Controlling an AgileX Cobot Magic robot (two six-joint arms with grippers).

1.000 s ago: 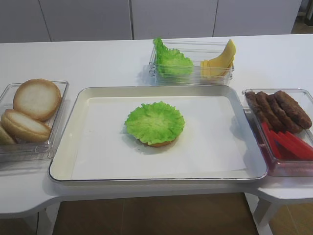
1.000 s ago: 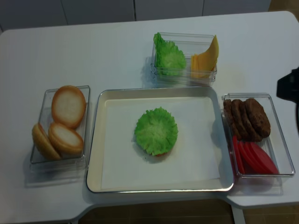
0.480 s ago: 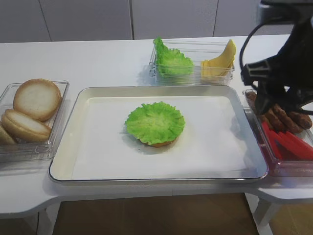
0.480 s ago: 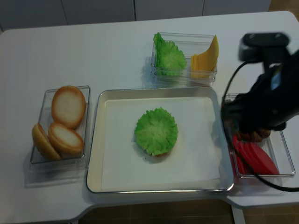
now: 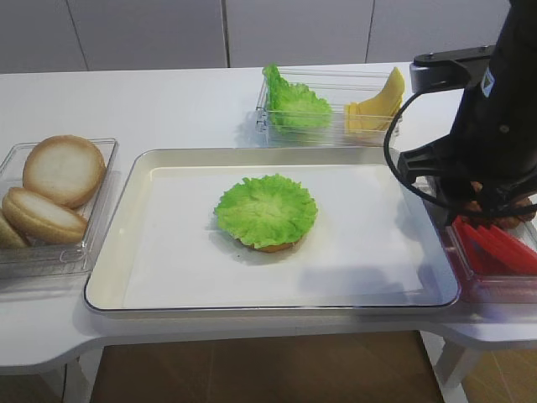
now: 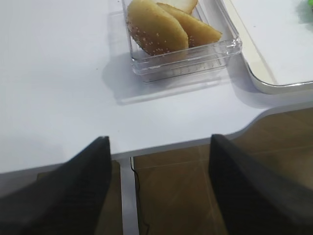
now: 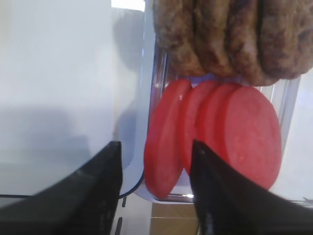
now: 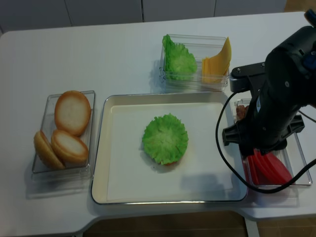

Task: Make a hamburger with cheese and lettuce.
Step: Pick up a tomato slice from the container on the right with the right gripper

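Two dark fingers of the right gripper (image 7: 151, 191) stand well apart with the leftmost red slice between them, looking down on the red slices (image 7: 215, 134) and the brown patties (image 7: 225, 34) in the clear container (image 5: 495, 281) at the right edge of the tray (image 5: 105, 269). From outside, the right arm's bulk covers most of that container, so how far down the fingers sit around the slice cannot be judged. It seems an odd place to reach, since the task asks for cheese; the arm has come down to take a red slice. The left gripper (image 6: 156, 188) is spread wide and empty, parked off the table's front left corner beside the box of buns (image 6: 166, 24), probably to stay out of the way. On the tray's white paper sits the hamburger (image 5: 266, 214): a bun base topped with lettuce (image 5: 265, 207), the bun showing only as a brown sliver at the front. The cheese (image 5: 375, 107) stands on edge in the far container next to spare green leaves (image 5: 294, 105), untouched, and a red slice is likely next.
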